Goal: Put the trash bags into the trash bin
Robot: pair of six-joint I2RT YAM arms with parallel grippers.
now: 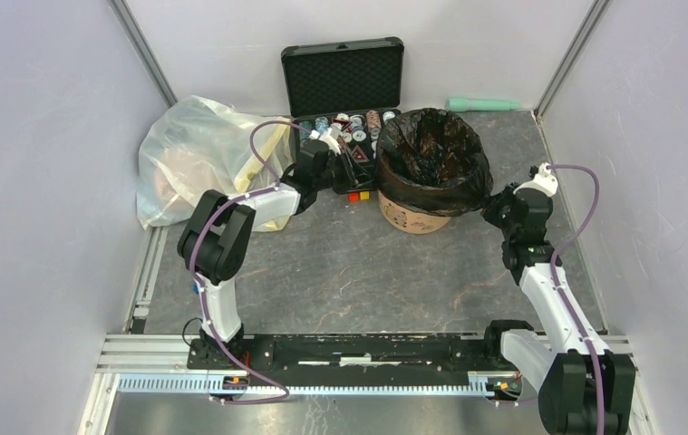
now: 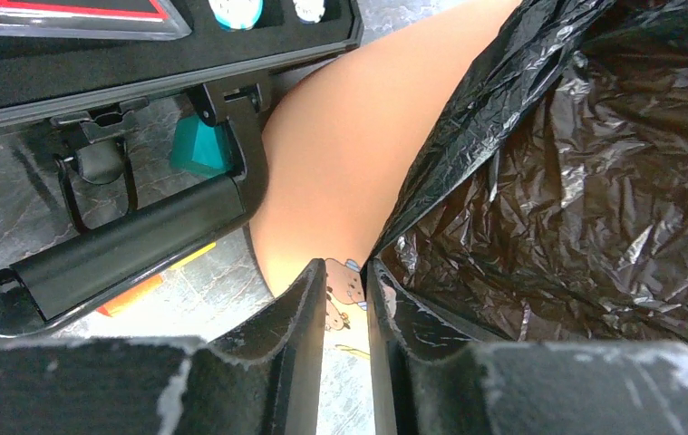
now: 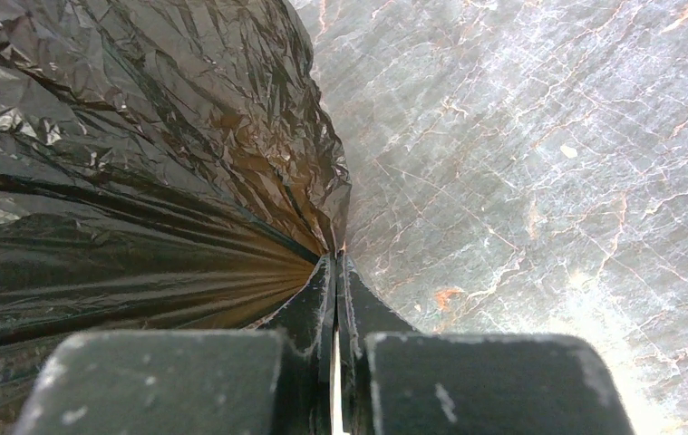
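So, far left on the surface [image 1: 367,272] slumps a big translucent bag [image 1: 190,149], no part of the job. Next comes the left tool [image 2: 347,267], its jaws parted only by a narrow slit with nothing visible between them. It sits low against the left wall of the trash bin [image 1: 417,220], with the black hem hanging just right of its tip and the open chip case [image 1: 342,77] close beside it.

The trash bags [image 1: 431,149], really one glossy black sheet, line the bin's mouth. The hem is folded out over the rim and covers the upper part of the wall, so the lower part shows tan. On the bin's right side the right tool [image 3: 335,258] is clamped tight on a gathered pleat of that film, which fans out taut from the pinch.

The step looks like seating the hem down around the rim. To do it well, I judge the right tool should draw down along the wall rather than outward, and gently, since thin film tears and a light bin tips. The left tool would best take the hem on its own side and match the pull, so the bin does not slide.
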